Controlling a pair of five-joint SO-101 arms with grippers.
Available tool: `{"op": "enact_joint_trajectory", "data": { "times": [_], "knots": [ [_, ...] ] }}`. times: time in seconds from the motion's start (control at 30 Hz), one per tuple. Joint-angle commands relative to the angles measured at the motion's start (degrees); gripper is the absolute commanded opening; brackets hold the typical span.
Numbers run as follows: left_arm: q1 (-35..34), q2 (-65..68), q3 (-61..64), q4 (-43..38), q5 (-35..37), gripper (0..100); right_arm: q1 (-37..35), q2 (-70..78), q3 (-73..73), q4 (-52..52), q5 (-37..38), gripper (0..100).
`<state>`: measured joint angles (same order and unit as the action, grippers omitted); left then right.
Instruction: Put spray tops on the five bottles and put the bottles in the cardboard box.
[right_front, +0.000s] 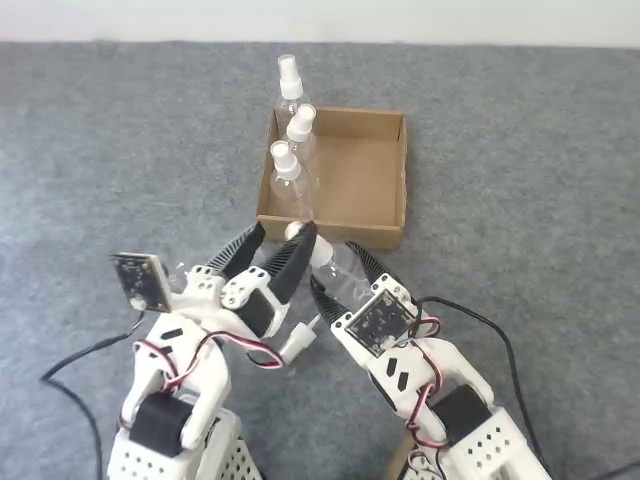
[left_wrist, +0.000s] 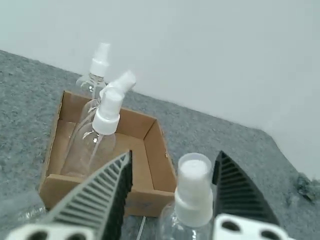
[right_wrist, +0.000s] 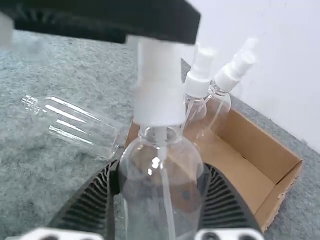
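Grey carpet (right_front: 520, 150) covers the table up to a white wall (right_front: 450, 20). Farthest left, an uncapped bottle (right_wrist: 75, 122) lies on its side on the carpet, close to the box's near left corner; having no top, it is judged to be the last one awaiting service. Next, the left gripper (left_wrist: 172, 162) has its jaws spread on either side of the seated spray top (left_wrist: 194, 192), one jaw close to the cap and the other with a clear gap. This posture suits twisting or pressing the top home; whether the top is already tight cannot be told. Three capped bottles mark the finished part of the task. The rear bottle (right_front: 289, 88) stands at the box's far left corner, and it cannot be told whether it is inside or just behind. The middle bottle (right_front: 300, 130), leaning, and the front bottle (right_front: 287, 178) stand inside near the left wall. A loose spray top (right_front: 298, 342) with its dip tube lies on the carpet between the two arms, presumably kept for the uncapped bottle. The held bottle (right_wrist: 155, 200) leans toward the left gripper just in front of the box. The right gripper (right_wrist: 161, 172) pinches its body between both jaws, steadying it so that the other arm can work at the neck. The cardboard box (right_front: 404, 170) is open-topped, its right part bare to take the remaining bottles
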<state>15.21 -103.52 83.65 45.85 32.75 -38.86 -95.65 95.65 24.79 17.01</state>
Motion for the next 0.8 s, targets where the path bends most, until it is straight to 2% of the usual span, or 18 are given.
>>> {"op": "enact_joint_trajectory", "data": {
  "times": [0.0, 0.2, 0.67, 0.77],
  "knots": [
    [-2.02, -1.05, -3.12, 0.26, 0.88, 25, -0.22, -1.80, 1.14, -1.01, 0.79, 5.8],
    [-5.80, -1.05, -4.18, 0.35, 0.97, 25, -0.22, -1.80, 1.14, -1.01, 0.79, 5.8],
    [-6.15, -1.05, -4.26, 0.44, 4.04, 25, -0.22, -1.80, -0.35, -1.10, 0.35, 5.8],
    [-9.32, -1.05, -4.26, 0.18, 4.13, 25, -0.40, -1.80, -1.05, -1.10, -0.18, 5.8]
  ]
}}
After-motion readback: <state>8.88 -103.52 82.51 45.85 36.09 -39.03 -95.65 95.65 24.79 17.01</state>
